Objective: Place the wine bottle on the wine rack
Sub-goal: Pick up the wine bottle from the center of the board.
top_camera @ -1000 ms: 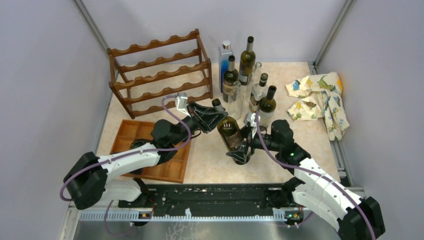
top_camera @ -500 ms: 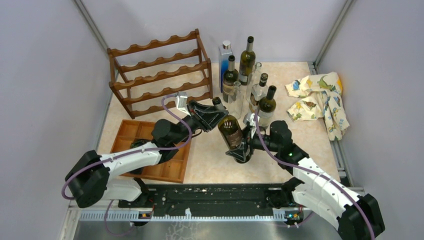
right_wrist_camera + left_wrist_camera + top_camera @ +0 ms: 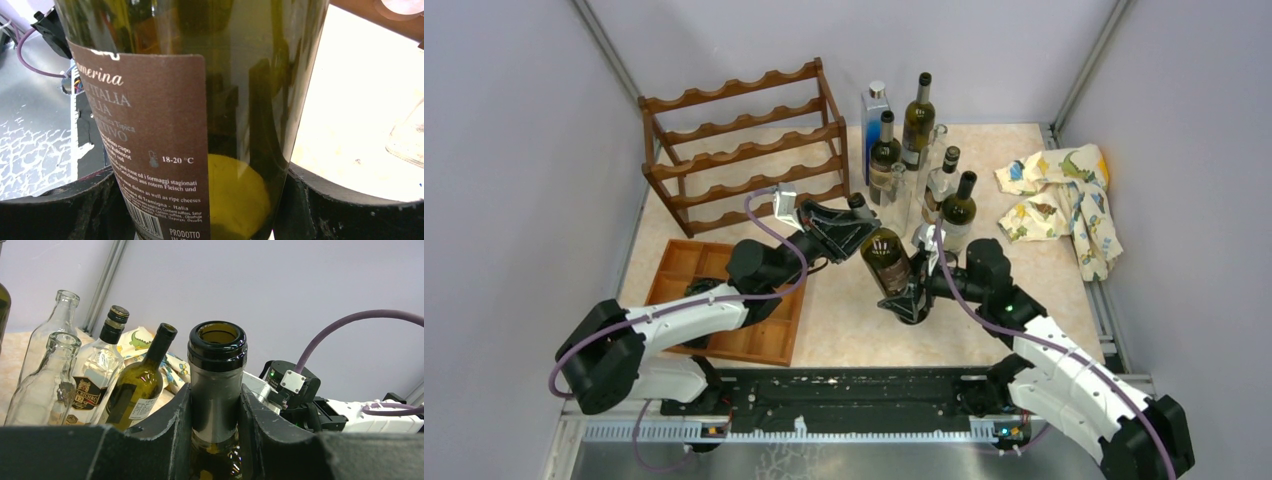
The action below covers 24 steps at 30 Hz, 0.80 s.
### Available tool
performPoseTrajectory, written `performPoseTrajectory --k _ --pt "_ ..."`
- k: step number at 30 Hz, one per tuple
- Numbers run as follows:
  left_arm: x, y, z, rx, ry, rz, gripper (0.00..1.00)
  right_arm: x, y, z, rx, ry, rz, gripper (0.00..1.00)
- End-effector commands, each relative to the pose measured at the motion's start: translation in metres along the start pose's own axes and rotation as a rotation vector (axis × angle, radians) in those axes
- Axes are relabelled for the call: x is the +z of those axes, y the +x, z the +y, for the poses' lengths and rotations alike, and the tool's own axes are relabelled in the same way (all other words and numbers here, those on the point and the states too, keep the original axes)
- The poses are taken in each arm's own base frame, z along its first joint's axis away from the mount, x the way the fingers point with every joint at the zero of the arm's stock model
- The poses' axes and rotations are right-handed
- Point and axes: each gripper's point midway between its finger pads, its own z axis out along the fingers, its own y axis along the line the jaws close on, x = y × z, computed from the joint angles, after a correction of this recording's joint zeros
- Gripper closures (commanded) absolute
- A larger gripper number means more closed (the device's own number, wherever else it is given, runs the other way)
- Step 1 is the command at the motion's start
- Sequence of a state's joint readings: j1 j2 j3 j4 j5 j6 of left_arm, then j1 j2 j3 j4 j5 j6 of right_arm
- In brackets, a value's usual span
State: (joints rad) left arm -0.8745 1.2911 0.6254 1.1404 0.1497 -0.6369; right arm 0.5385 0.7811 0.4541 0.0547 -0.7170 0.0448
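L gripper (image 3: 216, 410) was clamped on the neck of the wine bottle (image 3: 217, 347). R gripper (image 3: 200, 210) held its lower body, 2 pads against the glass. Bottle was tilted over mid-table (image 3: 844, 335), neck twd the wine rack (image 3: 744, 150) at far L, apart from it. Standing bottles (image 3: 919, 150) were just behind.

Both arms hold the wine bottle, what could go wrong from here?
The tilted wine bottle is held at its neck by the left gripper and low on its body by the right gripper; if they move out of step, it could slip. Standing bottles are close behind; swinging toward the wine rack could knock them.
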Motion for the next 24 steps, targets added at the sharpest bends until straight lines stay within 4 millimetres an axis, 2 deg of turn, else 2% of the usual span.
performPoseTrajectory --k 1,8,11,15,18,21,24 --pt "0.002 -0.033 -0.028 -0.039 0.078 -0.107 0.72 -0.007 -0.05 0.002 -0.131 0.004 -0.108 1.0" --pt "-0.002 -0.021 -0.02 -0.054 0.031 -0.041 0.24 -0.015 -0.055 0.002 -0.175 0.018 -0.103 1.0" --pt "-0.006 -0.017 -0.018 -0.047 0.009 -0.014 0.1 -0.018 -0.058 0.001 -0.178 0.028 -0.108 1.0" --pt "-0.016 -0.013 -0.013 -0.016 -0.036 0.026 0.01 -0.024 -0.052 -0.003 -0.151 0.051 -0.087 1.0" --pt "-0.027 -0.006 0.0 0.03 -0.129 0.101 0.01 -0.029 -0.05 -0.006 -0.151 0.065 -0.078 1.0" --pt "-0.04 -0.009 0.012 0.078 -0.246 0.172 0.01 -0.033 -0.042 -0.005 -0.177 0.065 -0.042 1.0" --pt "-0.051 -0.019 0.014 0.11 -0.324 0.224 0.01 -0.038 -0.03 -0.004 -0.219 0.065 0.005 1.0"
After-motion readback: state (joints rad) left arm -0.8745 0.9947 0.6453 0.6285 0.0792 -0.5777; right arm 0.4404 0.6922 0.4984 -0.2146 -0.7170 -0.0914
